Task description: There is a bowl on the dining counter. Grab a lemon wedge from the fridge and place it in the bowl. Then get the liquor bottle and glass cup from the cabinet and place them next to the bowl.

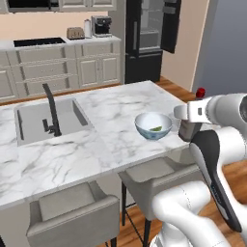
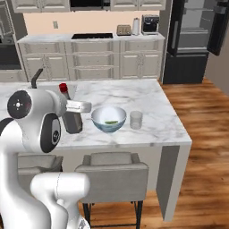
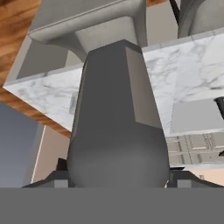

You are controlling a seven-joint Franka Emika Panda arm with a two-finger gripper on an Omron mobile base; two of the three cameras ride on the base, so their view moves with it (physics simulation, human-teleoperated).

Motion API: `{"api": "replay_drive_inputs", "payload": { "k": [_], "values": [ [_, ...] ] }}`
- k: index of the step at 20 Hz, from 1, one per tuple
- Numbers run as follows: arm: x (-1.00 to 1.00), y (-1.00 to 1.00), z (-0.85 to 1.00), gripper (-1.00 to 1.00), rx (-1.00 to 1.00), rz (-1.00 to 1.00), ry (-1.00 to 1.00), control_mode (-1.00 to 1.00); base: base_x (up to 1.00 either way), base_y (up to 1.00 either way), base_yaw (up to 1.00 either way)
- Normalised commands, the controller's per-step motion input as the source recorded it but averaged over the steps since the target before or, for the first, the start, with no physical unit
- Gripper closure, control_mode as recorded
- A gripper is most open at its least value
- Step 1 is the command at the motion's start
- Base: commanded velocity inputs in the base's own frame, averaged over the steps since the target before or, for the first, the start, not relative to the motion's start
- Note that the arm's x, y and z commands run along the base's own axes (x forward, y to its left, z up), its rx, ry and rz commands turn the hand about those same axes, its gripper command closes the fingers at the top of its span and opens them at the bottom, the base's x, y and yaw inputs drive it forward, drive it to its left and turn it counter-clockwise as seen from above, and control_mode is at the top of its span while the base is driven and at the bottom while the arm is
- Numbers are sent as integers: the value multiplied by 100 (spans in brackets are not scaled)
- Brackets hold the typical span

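Observation:
The blue bowl (image 1: pixel 153 120) (image 2: pixel 108 112) stands on the dining counter (image 1: pixel 116 116) (image 2: pixel 152 96) near its front edge, with a green lemon wedge (image 1: pixel 157 129) (image 2: pixel 110 122) inside. The dark liquor bottle (image 1: pixel 187 131) (image 2: pixel 73 123) (image 3: pixel 116 122) stands upright with its red cap on top, close beside the bowl. My gripper (image 1: pixel 190 113) (image 2: pixel 77 107) (image 3: pixel 118 175) is shut on the bottle's body. I cannot tell whether the bottle's base rests on the marble. A clear glass cup (image 2: pixel 136 120) stands on the bowl's other side. The black fridge (image 1: pixel 144 38) (image 2: pixel 192 36) stands open at the back.
A steel sink (image 1: pixel 34 120) with a black faucet (image 1: pixel 50 111) is set into the counter to the left. Grey stools (image 1: pixel 72 212) (image 2: pixel 112 167) are tucked under the front edge. Beige drawer units with a toaster and coffee machine line the back wall.

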Motion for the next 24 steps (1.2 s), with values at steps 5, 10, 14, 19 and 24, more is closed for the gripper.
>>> {"api": "replay_drive_inputs", "payload": {
  "k": [5, 10, 14, 19, 24],
  "values": [
    [0, 0, 0, 100, 0, 0, 0, 100, 43, 0, 0],
    [26, 37, -25, 100, 0, 7, 0, -100, 14, 2, 0],
    [55, 91, -48, 100, 0, 13, 0, -100, 0, 0, 0],
    [75, 78, -54, 100, 0, 16, 0, -100, 0, 0, 0],
    [86, 57, -51, 100, 0, 11, 0, -100, 0, 0, 0]
  ]
}}
